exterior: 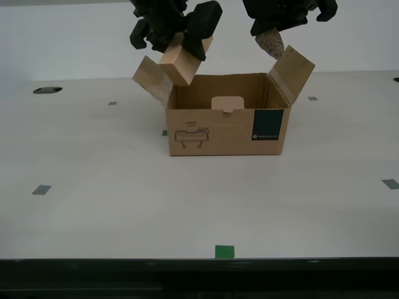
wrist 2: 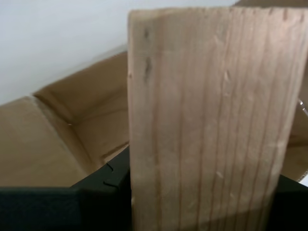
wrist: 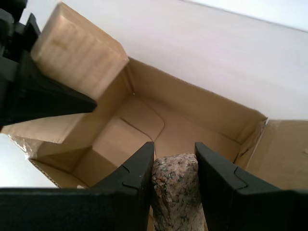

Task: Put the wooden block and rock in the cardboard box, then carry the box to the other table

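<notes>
Table: the pale table (exterior: 93, 205) with grey square marks and a green tape mark (exterior: 224, 251) at its near edge carries the box; it is not the wrinkled one, so the carrying is not yet begun.
Cardboard box: the cardboard box (exterior: 225, 128) stands open on the table, side flaps up; inside we see only the folded bottom. We judge it light and a little soft, so we would hold it at both short walls, low down, not by the flaps.
Wooden block: the wooden block (exterior: 182, 61) hangs tilted over the box edge at the exterior view's left, clamped by our second gripper (exterior: 177, 28). It is stiff, light, with flat faces, and easy to hold.
Rock: the rock (wrist: 175, 195) is pinched between the closed fingers of our first gripper (wrist: 174, 180), above the box opening at the exterior view's right. It is hard, heavy for its size and uneven; it may turn in the jaws, so we judge a low release is safer.
</notes>
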Robot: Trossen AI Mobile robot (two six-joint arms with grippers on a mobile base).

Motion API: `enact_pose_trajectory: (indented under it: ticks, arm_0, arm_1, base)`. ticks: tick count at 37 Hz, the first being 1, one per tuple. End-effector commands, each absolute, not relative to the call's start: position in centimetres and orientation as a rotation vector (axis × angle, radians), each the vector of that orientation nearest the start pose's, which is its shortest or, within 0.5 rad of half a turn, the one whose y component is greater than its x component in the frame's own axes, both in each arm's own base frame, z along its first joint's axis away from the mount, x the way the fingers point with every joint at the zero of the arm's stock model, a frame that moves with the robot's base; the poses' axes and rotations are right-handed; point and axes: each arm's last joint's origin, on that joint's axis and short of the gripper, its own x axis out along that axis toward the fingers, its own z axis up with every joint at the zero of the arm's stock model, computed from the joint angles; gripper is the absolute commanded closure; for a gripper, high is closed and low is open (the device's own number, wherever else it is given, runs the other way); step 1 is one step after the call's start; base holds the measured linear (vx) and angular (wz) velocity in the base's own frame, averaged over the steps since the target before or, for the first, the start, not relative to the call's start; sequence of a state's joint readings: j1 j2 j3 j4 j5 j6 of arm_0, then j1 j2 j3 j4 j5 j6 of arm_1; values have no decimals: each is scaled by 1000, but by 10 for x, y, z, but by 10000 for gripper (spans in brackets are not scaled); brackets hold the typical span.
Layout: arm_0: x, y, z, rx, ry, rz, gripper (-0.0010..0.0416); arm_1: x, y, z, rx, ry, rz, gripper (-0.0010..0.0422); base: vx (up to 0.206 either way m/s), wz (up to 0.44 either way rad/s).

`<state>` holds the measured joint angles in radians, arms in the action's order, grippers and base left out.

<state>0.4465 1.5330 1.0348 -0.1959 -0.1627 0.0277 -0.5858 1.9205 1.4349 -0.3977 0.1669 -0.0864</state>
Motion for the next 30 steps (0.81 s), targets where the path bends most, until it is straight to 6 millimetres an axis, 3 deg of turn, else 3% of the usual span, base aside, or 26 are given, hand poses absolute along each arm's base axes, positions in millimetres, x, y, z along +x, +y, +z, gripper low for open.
enact_pose_trajectory:
  ticks: [1,7,18,30]
  arm_0:
    - [293,146,236,-65,697,578,407]
    - [292,145,229,-58,656,581,407]
    - [293,145,228,-43,658,575,407]
    - [321,158,188,-66,763,566,407]
  arm_1:
    - [348,-241,206,114,931,-673,413]
    - [350,-244,195,123,955,-672,413]
    - [350,-244,198,119,948,-672,413]
    - [349,-244,199,120,948,-669,413]
  base:
    - [0,0]
    - [0,0]
    - [0,0]
    - [0,0]
